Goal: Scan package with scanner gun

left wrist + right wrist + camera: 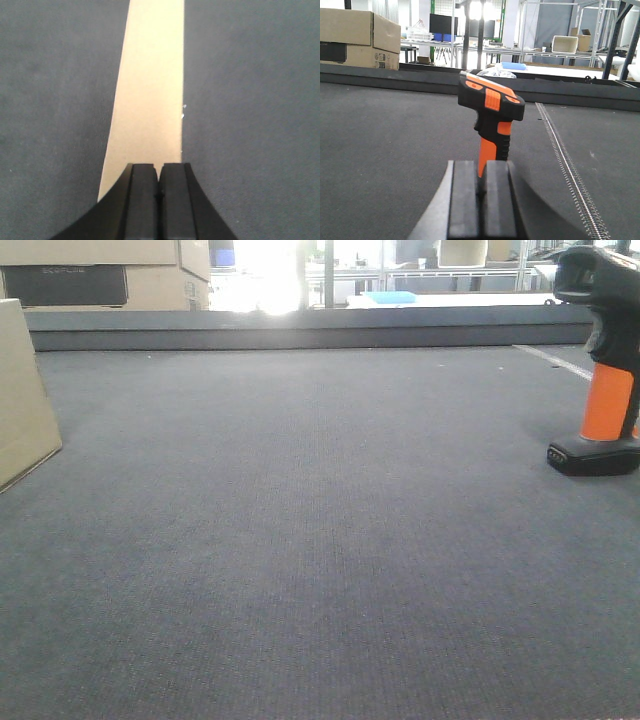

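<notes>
Scanner gun (606, 375) stands upright on its black foot on the grey mat (320, 540). In the front view the frame edge cuts off its head. The package (22, 390) sits far to the gun's left across the mat, mostly out of frame, and the faces in view are plain tan.

Behind the gun runs a low dark ledge (300, 330). Beyond that, up-left, are cartons (100, 275) with a black band whose lettering is too faint to read. A pale stitched strip (565, 160) lies just right of the gun.

Right gripper (481, 180) is just short of the gun's handle, fingers pressed together, nothing held. Left gripper (159, 172) is above the package's end, fingers together, empty.
</notes>
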